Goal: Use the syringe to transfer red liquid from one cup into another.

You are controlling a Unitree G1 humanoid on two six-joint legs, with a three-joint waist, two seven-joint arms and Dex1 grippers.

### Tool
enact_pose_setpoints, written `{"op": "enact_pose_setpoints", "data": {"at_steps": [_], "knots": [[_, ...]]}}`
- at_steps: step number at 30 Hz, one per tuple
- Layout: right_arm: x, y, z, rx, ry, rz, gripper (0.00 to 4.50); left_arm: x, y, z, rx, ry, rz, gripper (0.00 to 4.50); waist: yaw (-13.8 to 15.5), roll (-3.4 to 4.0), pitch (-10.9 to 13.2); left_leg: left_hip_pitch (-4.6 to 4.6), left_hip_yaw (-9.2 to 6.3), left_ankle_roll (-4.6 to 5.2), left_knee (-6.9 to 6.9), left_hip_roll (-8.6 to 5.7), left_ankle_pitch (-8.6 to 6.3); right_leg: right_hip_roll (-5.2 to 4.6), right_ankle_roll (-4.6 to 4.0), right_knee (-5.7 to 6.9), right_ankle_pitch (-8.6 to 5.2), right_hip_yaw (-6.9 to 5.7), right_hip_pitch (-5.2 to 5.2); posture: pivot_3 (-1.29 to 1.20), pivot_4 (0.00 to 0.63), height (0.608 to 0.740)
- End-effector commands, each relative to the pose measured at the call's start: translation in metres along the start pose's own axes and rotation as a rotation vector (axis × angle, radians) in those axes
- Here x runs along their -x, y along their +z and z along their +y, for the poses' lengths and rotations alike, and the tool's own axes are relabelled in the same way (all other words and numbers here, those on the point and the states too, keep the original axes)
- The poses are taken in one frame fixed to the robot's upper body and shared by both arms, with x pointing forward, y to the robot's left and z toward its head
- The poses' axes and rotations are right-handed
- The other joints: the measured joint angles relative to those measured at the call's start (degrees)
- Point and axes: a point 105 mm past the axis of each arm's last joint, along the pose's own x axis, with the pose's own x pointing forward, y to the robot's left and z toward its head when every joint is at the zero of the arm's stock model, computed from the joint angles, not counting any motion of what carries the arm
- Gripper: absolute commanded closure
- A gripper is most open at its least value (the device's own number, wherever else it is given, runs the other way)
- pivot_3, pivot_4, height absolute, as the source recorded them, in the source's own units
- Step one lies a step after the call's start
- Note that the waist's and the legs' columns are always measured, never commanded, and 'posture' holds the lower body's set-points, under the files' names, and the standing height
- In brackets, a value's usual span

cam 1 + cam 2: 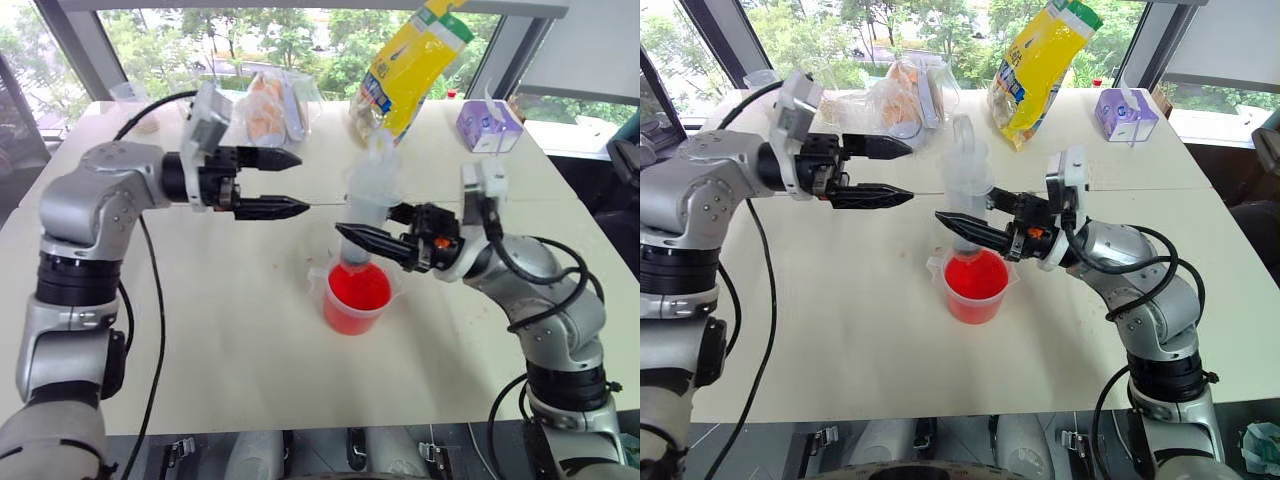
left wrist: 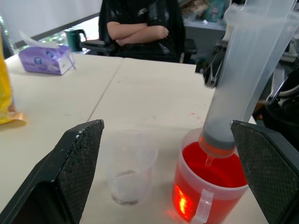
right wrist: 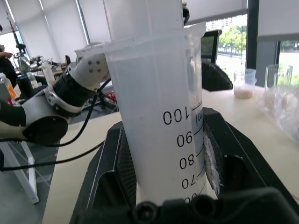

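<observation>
**Syringe upright over red cup**

Right gripper clamped across the syringe barrel, fingers pointing toward the robot's left. Left gripper empty, jaws spread wide, level, aimed at the syringe from the other side and well apart from it.

Syringe held near-vertical, long axis up and down with a slight lean, tip down, plunger end up. Tip just above the red liquid, inside the rim of the spouted cup. Cup standing on the table directly beneath the syringe. Small clear cup upright just beside the red one, apparently empty.

Black graduations on the barrel, seen inverted in the right wrist view: 100, 90, 80, 70. Print on the yellow bag and purple tissue box at the far edge too small to read.
</observation>
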Motion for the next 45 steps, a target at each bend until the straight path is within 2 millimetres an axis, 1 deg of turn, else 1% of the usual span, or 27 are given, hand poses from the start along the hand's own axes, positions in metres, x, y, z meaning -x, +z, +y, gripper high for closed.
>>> {"op": "enact_pose_setpoints", "data": {"at_steps": [1, 4, 6, 9, 10, 11, 13, 14, 16, 18, 20, 28, 32, 36, 45], "knots": [[-0.005, 0.031, 0.001, 0.059, 0.032, -0.066, 2.99, 0.008, 0.019, 0.001, -0.054, 0.033, -0.046, 0.05, 0.0, 0.00, 0.0, 0.01, 0.00, 0.00, 0.00, 0.00, 0.00, 0.00, 0.00, 0.01, 0.00, 0.00, 0.00, 0.00, 0.150, 0.740], [-0.009, 0.050, -0.011, 0.060, 0.037, -0.092, 2.99, 0.011, 0.025, 0.006, -0.061, 0.064, -0.067, 0.05, -0.1, 0.02, 0.0, 0.01, -0.01, 0.00, 0.00, 0.01, 0.00, 0.01, 0.00, 0.03, 0.00, 0.00, -0.01, 0.00, 0.150, 0.740], [-0.012, 0.057, -0.019, 0.053, 0.036, -0.108, 2.99, 0.012, 0.027, 0.007, -0.063, 0.073, -0.079, 0.05, -0.1, 0.01, 0.0, 0.02, -0.01, 0.00, 0.00, 0.01, 0.00, 0.01, 0.00, 0.04, 0.00, 0.00, -0.01, 0.00, 0.150, 0.740], [-0.017, 0.056, -0.038, 0.039, 0.016, -0.124, 2.99, 0.012, 0.028, 0.008, -0.067, 0.078, -0.090, 0.05, -0.1, 0.01, 0.0, 0.01, 0.00, 0.00, 0.00, 0.01, 0.00, 0.01, 0.00, 0.03, 0.00, -0.01, -0.01, 0.00, 0.150, 0.740], [-0.018, 0.053, -0.044, 0.040, 0.007, -0.123, 2.99, 0.012, 0.029, 0.007, -0.069, 0.079, -0.093, 0.05, -0.1, 0.02, 0.0, 0.01, 0.01, 0.00, 0.00, 0.01, 0.00, 0.01, 0.00, 0.03, 0.00, -0.01, -0.01, 0.00, 0.150, 0.740], [-0.019, 0.044, -0.053, 0.040, -0.012, -0.114, 2.99, 0.011, 0.031, 0.007, -0.073, 0.081, -0.101, 0.05, -0.1, 0.02, 0.0, 0.01, 0.02, 0.00, 0.00, 0.01, 0.00, 0.01, 0.00, 0.03, 0.01, 0.00, -0.01, 0.00, 0.150, 0.740], [-0.019, 0.028, -0.064, 0.042, -0.030, -0.093, 2.99, 0.010, 0.034, 0.007, -0.079, 0.084, -0.117, 0.05, -0.2, 0.02, 0.0, 0.01, 0.03, 0.00, 0.00, 0.00, 0.00, 0.01, 0.00, 0.03, 0.01, 0.00, 0.00, 0.00, 0.150, 0.740], [-0.019, 0.022, -0.067, 0.040, -0.034, -0.084, 2.99, 0.009, 0.036, 0.008, -0.083, 0.085, -0.125, 0.05, -0.2, 0.02, 0.0, 0.00, 0.03, 0.00, 0.00, 0.00, 0.00, 0.01, 0.01, 0.03, 0.01, 0.00, 0.00, 0.00, 0.150, 0.740], [-0.016, 0.002, -0.075, 0.036, -0.057, -0.050, 2.99, 0.004, 0.042, 0.007, -0.093, 0.073, -0.150, 0.05, -0.1, 0.02, 0.0, -0.01, 0.03, 0.00, 0.00, 0.00, 0.00, 0.01, 0.01, 0.02, 0.01, 0.00, -0.01, 0.00, 0.150, 0.740], [-0.014, -0.011, -0.079, 0.033, -0.070, -0.030, 2.99, -0.001, 0.047, 0.005, -0.098, 0.052, -0.168, 0.05, -0.1, 0.02, 0.0, -0.03, 0.02, 0.00, 0.00, -0.01, 0.00, 0.00, 0.01, 0.00, 0.01, 0.00, -0.01, 0.00, 0.150, 0.740], [-0.012, -0.018, -0.081, 0.029, -0.078, -0.022, 2.99, -0.009, 0.051, 0.001, -0.109, 0.016, -0.181, 0.05, -0.1, 0.02, 0.0, -0.04, 0.03, -0.01, 0.00, -0.02, 0.00, -0.01, 0.03, -0.01, 0.02, 0.00, -0.01, 0.00, 0.150, 0.740], [-0.010, -0.027, -0.083, 0.014, -0.101, -0.019, 2.99, -0.033, 0.060, -0.009, -0.120, -0.099, -0.217, 0.05, -0.5, 0.04, 0.0, -0.02, 0.02, -0.01, -0.01, -0.02, 0.01, -0.01, 0.09, 0.03, 0.05, 0.00, -0.02, 0.00, 0.150, 0.740], [-0.010, -0.031, -0.084, 0.010, -0.111, -0.016, 2.99, -0.047, 0.057, -0.007, -0.114, -0.121, -0.216, 0.05, -0.6, 0.05, 0.0, -0.01, 0.03, -0.02, 0.00, -0.02, 0.01, -0.01, 0.09, 0.04, 0.06, 0.00, -0.02, 0.00, 0.150, 0.740], [-0.011, -0.032, -0.083, 0.008, -0.112, -0.016, 2.99, -0.055, 0.053, -0.007, -0.101, -0.131, -0.218, 0.05, -1.2, 0.05, 0.0, -0.01, 0.02, -0.02, 0.00, -0.02, 0.01, -0.01, 0.09, 0.04, 0.06, 0.00, -0.02, 0.00, 0.150, 0.740], [-0.015, -0.033, -0.077, 0.004, -0.093, -0.014, 2.99, -0.076, 0.050, -0.002, -0.087, -0.124, -0.224, 0.05, -1.3, 0.05, 0.0, -0.01, 0.02, -0.02, -0.01, -0.01, 0.01, -0.01, 0.09, 0.04, 0.06, 0.00, -0.02, 0.00, 0.150, 0.740]]}}
